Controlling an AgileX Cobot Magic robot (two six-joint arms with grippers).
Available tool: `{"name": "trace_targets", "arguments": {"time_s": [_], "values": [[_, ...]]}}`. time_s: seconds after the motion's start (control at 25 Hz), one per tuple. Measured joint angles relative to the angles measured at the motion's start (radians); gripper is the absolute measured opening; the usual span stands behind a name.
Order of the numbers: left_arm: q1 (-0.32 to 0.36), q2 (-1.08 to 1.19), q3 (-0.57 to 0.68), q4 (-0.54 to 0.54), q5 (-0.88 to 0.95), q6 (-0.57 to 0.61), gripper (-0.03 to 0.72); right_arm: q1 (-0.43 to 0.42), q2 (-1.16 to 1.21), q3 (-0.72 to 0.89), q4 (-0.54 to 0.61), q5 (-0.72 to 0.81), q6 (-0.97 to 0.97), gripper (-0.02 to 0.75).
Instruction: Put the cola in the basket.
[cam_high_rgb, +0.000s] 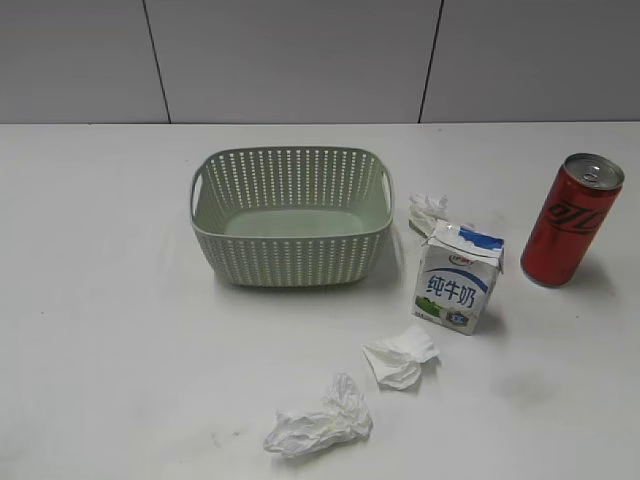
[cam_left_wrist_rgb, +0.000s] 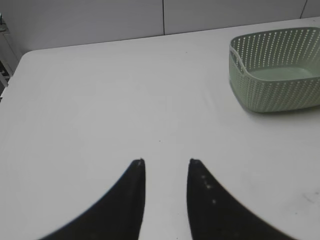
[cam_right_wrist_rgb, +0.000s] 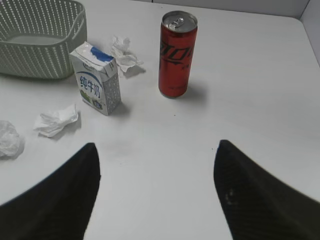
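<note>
I see the can (cam_right_wrist_rgb: 177, 54) upright on bare worktop (cam_right_wrist_rgb: 250, 75), right of the carton (cam_right_wrist_rgb: 96, 77) marked 纯牛奶. Right claw (cam_right_wrist_rgb: 157, 145) wide open, left claw (cam_left_wrist_rgb: 166, 162) slightly parted, both empty. Basket (cam_high_rgb: 290, 262) stands apart.

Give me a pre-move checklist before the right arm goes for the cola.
1. Cola upright on the table, right of the milk carton: ok.
2. Right gripper jaws wide apart, nothing between them: ok.
3. Path from the right gripper to the cola free of objects: ok; the crumpled tissues lie off to the left.
4. Basket has nothing in it, with room for the can: ok.
5. Left gripper over bare table, away from the basket: ok.
6. Milk carton stands between cola and basket, so the carry may need to lift over it: not ok for a low straight path.
</note>
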Motion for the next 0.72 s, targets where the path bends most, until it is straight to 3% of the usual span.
{"name": "trace_targets", "arguments": {"time_s": [0.36, 0.72], "values": [[0.000, 0.000, 0.000, 0.000, 0.000, 0.000, 0.230, 0.000, 0.287, -0.081, 0.028, -0.011, 0.017, 0.633], [0.000, 0.000, 0.000, 0.000, 0.000, 0.000, 0.230, 0.000, 0.713, -0.237, 0.029, -0.018, 0.055, 0.639]]}}
